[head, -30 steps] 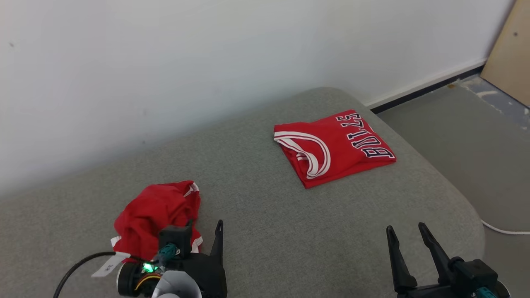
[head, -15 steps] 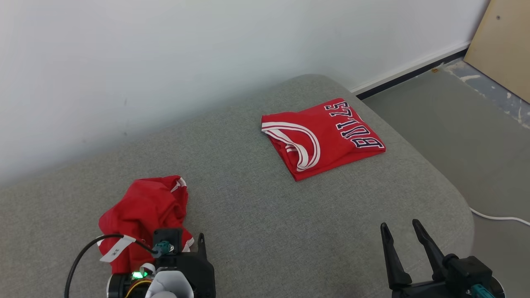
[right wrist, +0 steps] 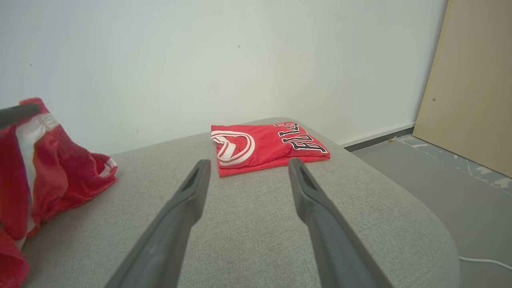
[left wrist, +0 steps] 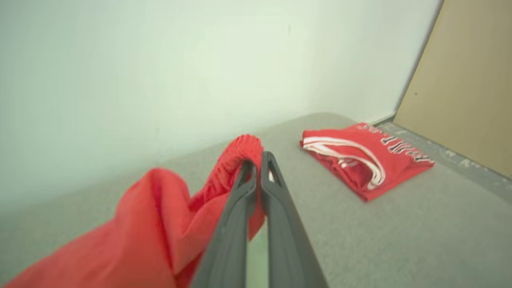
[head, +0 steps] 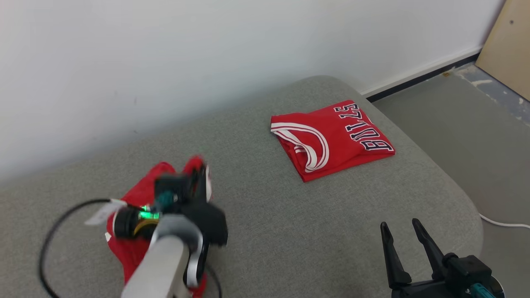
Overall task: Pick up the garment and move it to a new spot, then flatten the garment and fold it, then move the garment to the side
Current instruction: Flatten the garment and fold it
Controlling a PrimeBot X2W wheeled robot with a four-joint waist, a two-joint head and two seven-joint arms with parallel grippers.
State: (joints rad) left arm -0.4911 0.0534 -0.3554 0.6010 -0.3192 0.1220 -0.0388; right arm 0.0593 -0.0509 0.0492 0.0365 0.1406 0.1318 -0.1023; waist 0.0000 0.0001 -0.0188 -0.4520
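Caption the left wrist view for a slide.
Left fingers shut on the crumpled red garment; a folded jersey lies beyond on the gray cushion.

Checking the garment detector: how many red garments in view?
2. A folded jersey lies flat, far right on the cushion; a crumpled garment, near left, is pinched in the left gripper.

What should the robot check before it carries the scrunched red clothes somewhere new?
1. Grip: left claw shut on the scrunched red garment: ok.
2. Garment fully off the grey cushion: cannot tell.
3. Spare arm: right claw open and empty: ok.
4. Bare cushion in the middle for laying it down: ok.
5. Neat pile: folded jersey lies apart from the garment: ok.
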